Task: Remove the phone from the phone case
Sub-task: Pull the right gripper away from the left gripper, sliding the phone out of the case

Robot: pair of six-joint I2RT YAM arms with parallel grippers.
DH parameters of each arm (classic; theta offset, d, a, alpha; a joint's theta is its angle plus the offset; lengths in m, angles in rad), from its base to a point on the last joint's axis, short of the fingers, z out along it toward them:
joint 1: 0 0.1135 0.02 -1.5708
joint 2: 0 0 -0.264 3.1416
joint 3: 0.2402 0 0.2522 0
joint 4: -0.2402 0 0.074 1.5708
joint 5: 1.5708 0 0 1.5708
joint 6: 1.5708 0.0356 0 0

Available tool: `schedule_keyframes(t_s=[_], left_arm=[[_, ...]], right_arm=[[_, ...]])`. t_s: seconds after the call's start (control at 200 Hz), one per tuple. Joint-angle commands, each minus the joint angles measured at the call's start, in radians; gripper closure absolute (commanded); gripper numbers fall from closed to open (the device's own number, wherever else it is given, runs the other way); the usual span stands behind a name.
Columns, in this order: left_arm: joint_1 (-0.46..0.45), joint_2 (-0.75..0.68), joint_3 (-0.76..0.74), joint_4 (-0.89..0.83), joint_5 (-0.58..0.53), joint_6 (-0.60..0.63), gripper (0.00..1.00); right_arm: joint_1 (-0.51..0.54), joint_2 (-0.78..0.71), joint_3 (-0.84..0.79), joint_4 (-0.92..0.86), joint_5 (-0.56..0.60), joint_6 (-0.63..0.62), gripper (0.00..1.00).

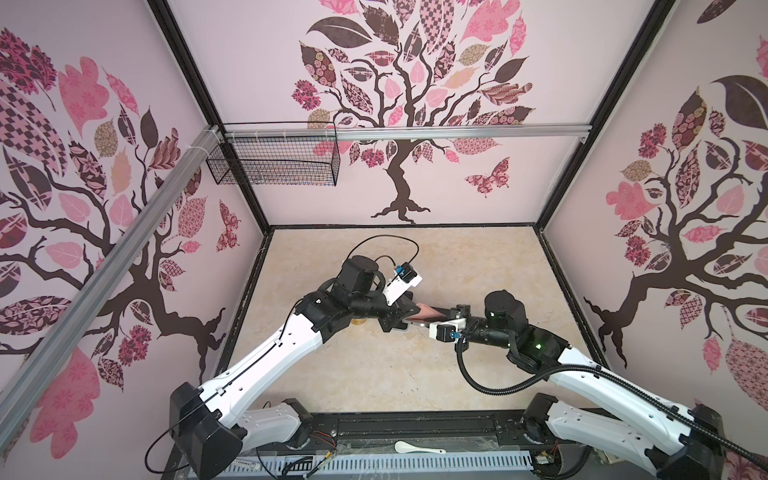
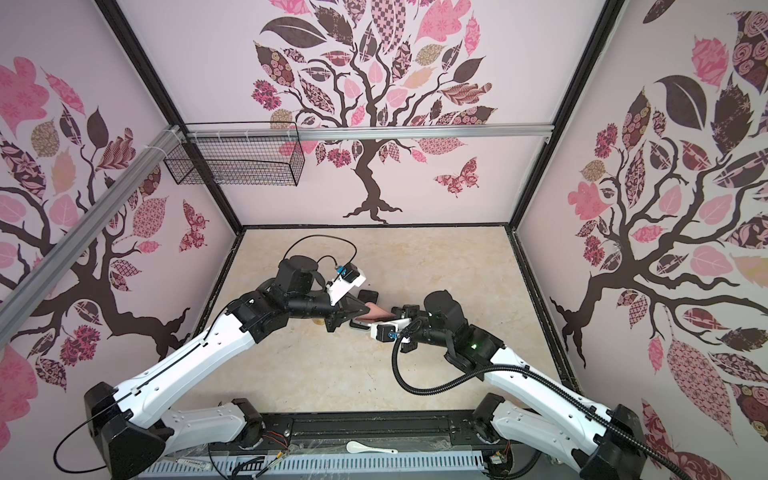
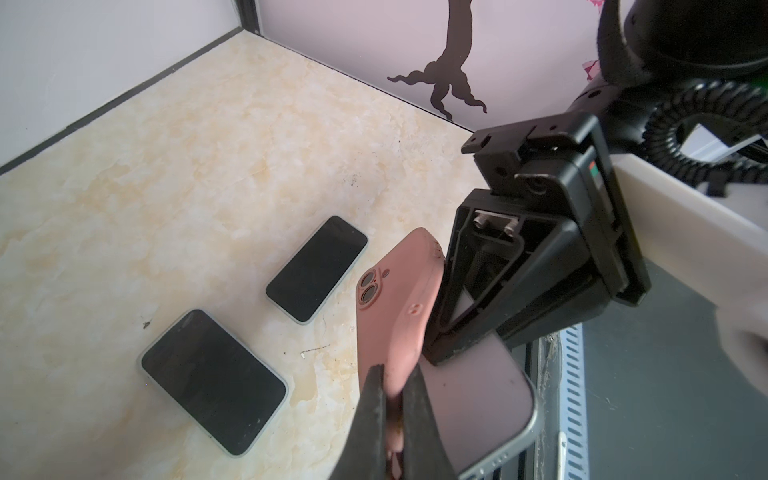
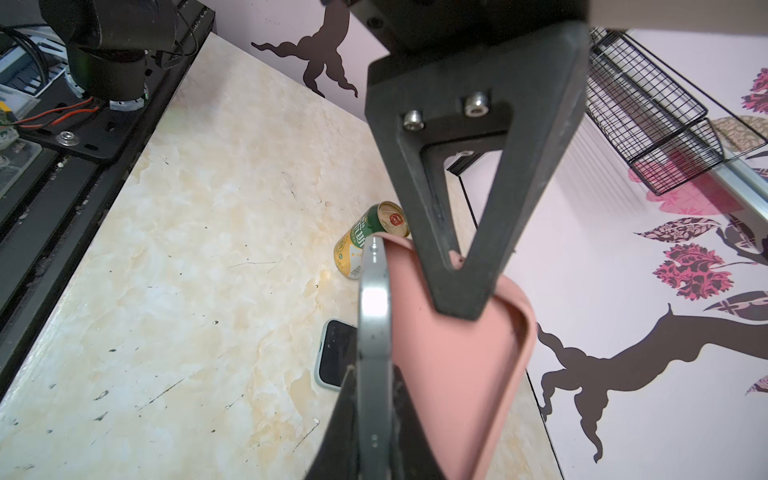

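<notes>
The pink phone case (image 3: 395,307) is held off the table, peeled away from the grey-framed phone (image 3: 482,415) at the bottom end. My left gripper (image 3: 397,374) is shut on the case's edge. My right gripper (image 4: 374,374) is shut on the phone (image 4: 374,316), edge-on, with the open case (image 4: 457,365) splayed beside it. The left gripper's fingertip (image 4: 461,309) presses on the case's rim. In both top views the two grippers meet at mid-table, left gripper (image 1: 409,313) and right gripper (image 1: 446,316), with the case (image 1: 428,309) between them.
Two other dark-screened phones (image 3: 214,382) (image 3: 318,268) lie flat on the marble table below the held one. A green and yellow can (image 4: 370,241) stands upright under the left arm. A wire basket (image 1: 274,160) hangs on the back wall. A white spoon (image 1: 417,448) rests at the front rail.
</notes>
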Motion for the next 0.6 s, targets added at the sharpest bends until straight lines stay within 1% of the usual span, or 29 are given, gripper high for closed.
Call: schedule_keyframes(t_s=[0.0,0.195,0.35,0.46,0.595], left_arm=[[0.088,0.025,-0.024,0.051,-0.215,-0.028,1.00],[0.108,0.046,-0.001,0.035,-0.250,-0.050,1.00],[0.130,0.036,-0.014,0.046,-0.259,-0.080,1.00],[0.131,0.023,-0.034,0.066,-0.253,-0.091,1.00],[0.136,0.010,-0.048,0.073,-0.265,-0.103,1.00]], right_arm=[[0.040,-0.056,0.009,-0.051,-0.134,-0.052,1.00],[0.051,-0.055,0.002,-0.094,-0.109,-0.086,1.00],[0.051,-0.085,-0.025,-0.058,-0.089,-0.060,1.00],[0.052,-0.107,-0.054,0.023,-0.088,0.025,1.00],[0.052,-0.131,-0.071,0.138,-0.140,0.154,1.00]])
